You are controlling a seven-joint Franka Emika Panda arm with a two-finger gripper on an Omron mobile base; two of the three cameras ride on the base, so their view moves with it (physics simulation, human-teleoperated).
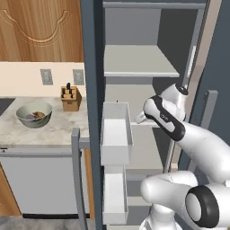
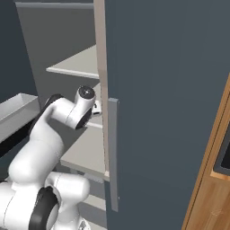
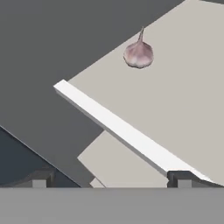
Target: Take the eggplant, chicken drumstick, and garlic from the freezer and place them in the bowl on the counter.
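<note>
Far to my left on the counter (image 1: 54, 130) sits the bowl (image 1: 34, 113), and I can make out a dark lump and an orange-brown one inside it, which I take to be the eggplant (image 1: 30, 117) and the chicken drumstick (image 1: 40, 115), so two of three look done. To the right of that stands the open freezer (image 1: 92, 90), where my arm reaches in over a middle shelf. My gripper (image 3: 111, 177) is spread wide and holding nothing, and the garlic (image 3: 138, 53) rests alone on the pale shelf (image 3: 175, 109) ahead, apart from my fingertips, yet to be grasped and carried over.
</note>
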